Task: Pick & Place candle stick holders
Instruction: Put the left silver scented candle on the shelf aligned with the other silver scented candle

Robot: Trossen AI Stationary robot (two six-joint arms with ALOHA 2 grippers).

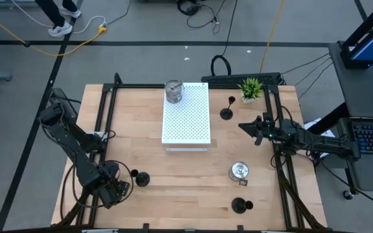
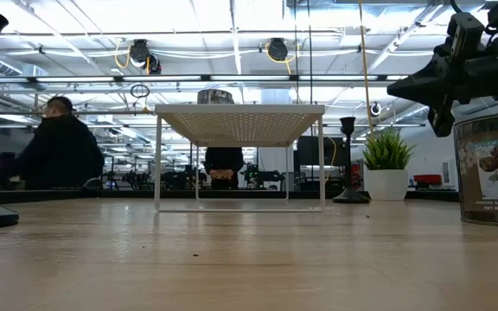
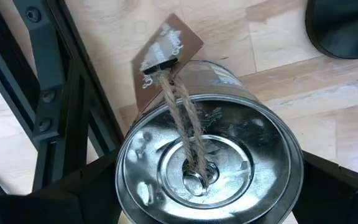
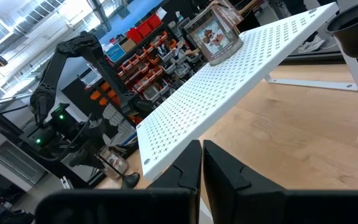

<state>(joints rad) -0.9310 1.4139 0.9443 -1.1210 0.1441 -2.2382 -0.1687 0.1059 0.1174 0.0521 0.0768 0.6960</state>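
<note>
While the left pincer (image 3: 204,205) straddles the silver holder (image 3: 209,165) at the desk's (image 1: 193,188) near left corner, fingers wide and seemingly already gripping, stay closed squarely on its wall, clear of the tag (image 3: 165,50).

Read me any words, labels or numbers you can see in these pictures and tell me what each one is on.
None can be read for certain.
Label on the silver tin at the right of the low view: small print under a picture, too blurred to read.
Brown paper tag tied to the silver tin between the left gripper's fingers: white lettering, too small to read.
</note>
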